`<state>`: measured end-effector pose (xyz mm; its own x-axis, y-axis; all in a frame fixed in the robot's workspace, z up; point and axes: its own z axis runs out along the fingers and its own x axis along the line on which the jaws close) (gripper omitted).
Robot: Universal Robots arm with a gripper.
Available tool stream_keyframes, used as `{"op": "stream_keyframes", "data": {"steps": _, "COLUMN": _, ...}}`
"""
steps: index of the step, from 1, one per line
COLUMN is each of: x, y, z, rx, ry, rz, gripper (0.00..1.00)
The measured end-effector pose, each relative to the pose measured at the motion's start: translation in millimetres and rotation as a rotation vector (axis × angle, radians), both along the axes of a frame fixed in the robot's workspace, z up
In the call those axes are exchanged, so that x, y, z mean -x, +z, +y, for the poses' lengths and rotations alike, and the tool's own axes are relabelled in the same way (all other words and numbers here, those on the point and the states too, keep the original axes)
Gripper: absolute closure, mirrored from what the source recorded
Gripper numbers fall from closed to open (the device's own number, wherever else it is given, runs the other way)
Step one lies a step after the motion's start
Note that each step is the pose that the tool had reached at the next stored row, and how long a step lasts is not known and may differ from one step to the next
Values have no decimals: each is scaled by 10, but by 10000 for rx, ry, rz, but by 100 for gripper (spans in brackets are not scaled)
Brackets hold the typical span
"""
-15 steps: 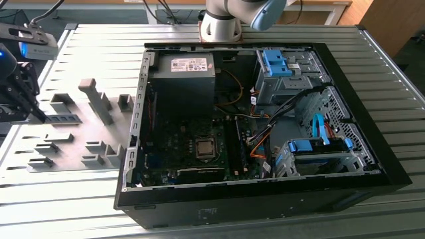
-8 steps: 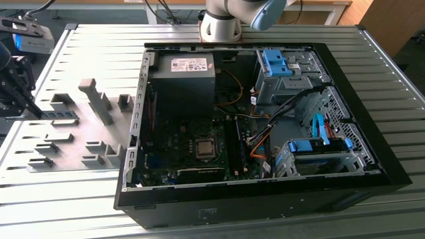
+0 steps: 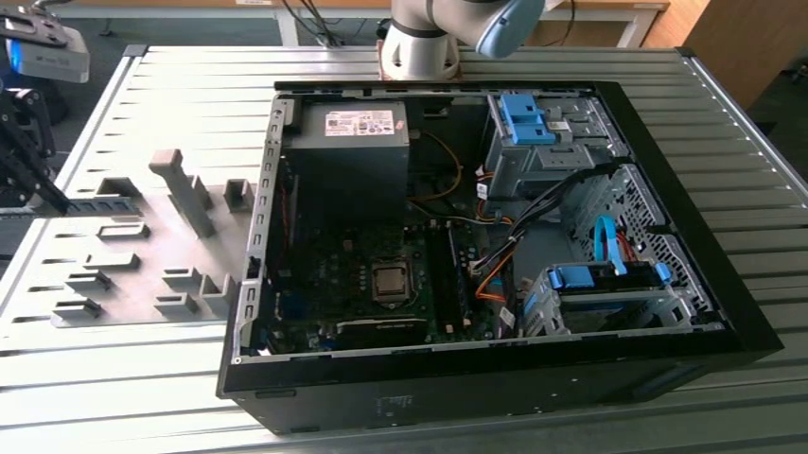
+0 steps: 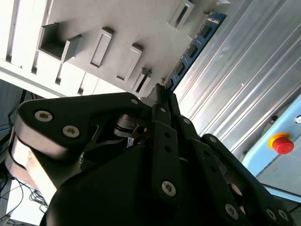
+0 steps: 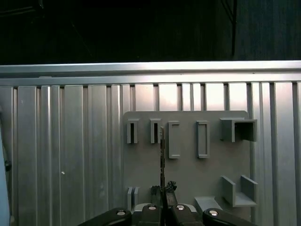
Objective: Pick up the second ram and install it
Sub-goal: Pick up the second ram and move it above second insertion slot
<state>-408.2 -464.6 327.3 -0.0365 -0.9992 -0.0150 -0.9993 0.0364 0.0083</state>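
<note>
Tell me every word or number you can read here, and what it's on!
Nothing reads clearly.
The white sticker on the grey metal power-supply box: print too small.
The blue label on the long blue memory stick held in the black tool: blurred.
The faint white marks on the black computer case: unreadable.

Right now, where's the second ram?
Clamped in the gripper, the second ram sticks out over the grey fixture plate in both wrist views.
</note>
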Motion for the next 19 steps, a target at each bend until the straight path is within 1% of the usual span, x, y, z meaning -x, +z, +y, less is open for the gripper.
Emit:
{"op": "stream_keyframes", "data": {"steps": 12, "x": 0, "y": 301, "z": 0, "rx": 0, "ry": 0, "rz": 1, "gripper": 86}}
{"op": "stream_keyframes", "data": {"steps": 19, "x": 0, "y": 442, "z": 0, "rx": 0, "ry": 0, "rz": 1, "gripper": 86}}
